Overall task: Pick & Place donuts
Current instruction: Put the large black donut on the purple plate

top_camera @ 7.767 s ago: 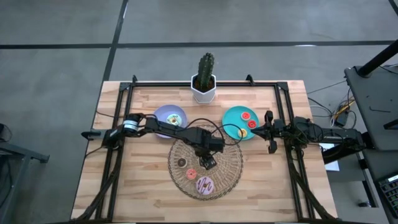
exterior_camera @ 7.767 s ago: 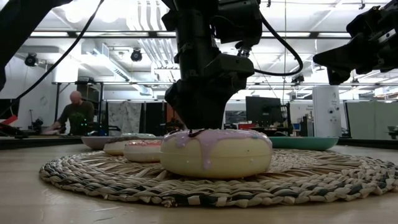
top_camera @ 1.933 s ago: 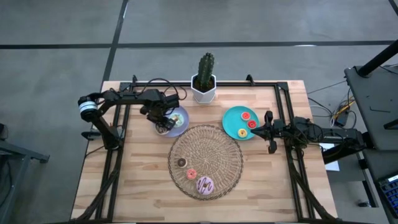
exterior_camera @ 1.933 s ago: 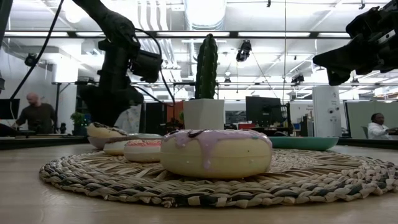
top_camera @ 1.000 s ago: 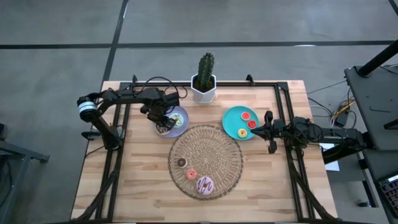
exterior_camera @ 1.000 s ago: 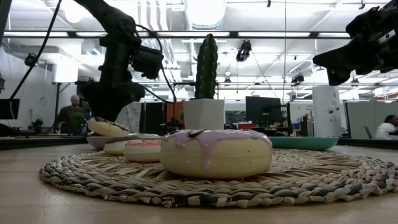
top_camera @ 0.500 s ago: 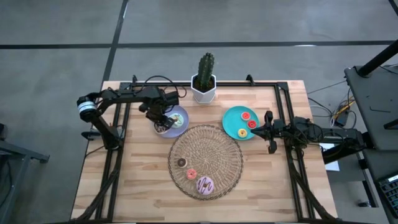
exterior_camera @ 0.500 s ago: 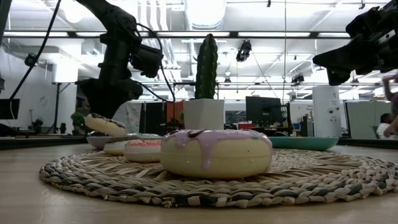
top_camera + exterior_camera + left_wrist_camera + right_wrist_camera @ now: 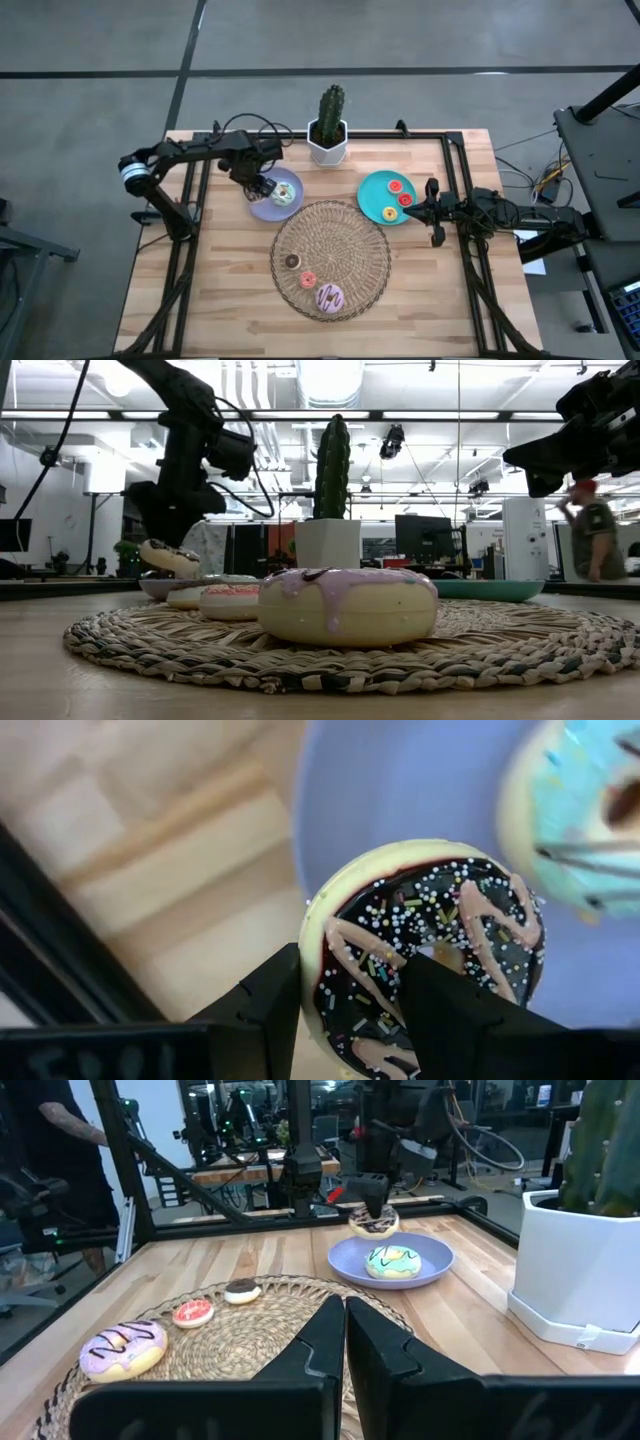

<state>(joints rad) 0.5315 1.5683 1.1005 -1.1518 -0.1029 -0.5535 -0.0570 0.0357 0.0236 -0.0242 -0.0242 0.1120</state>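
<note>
Left gripper (image 9: pixel 350 990), jaws clamped on the brown-iced sprinkled donut (image 9: pixel 430 955), above the lavender plate (image 9: pixel 287 205); right gripper (image 9: pixel 432 212), jaws fully closed, beside the teal plate (image 9: pixel 372 195).

This is a robotics lab in a large open office or workshop hall. A wooden table (image 9: pixel 200 300) with a black metal frame (image 9: pixel 190 250) stands on a bare grey concrete floor (image 9: pixel 90 60). Beyond it, rows of ceiling lights (image 9: pixel 330 415) hang over desks with monitors (image 9: pixel 420 540), cables and more metal rigs (image 9: pixel 300 1140). A person (image 9: pixel 590 540) stands in the background.
</note>
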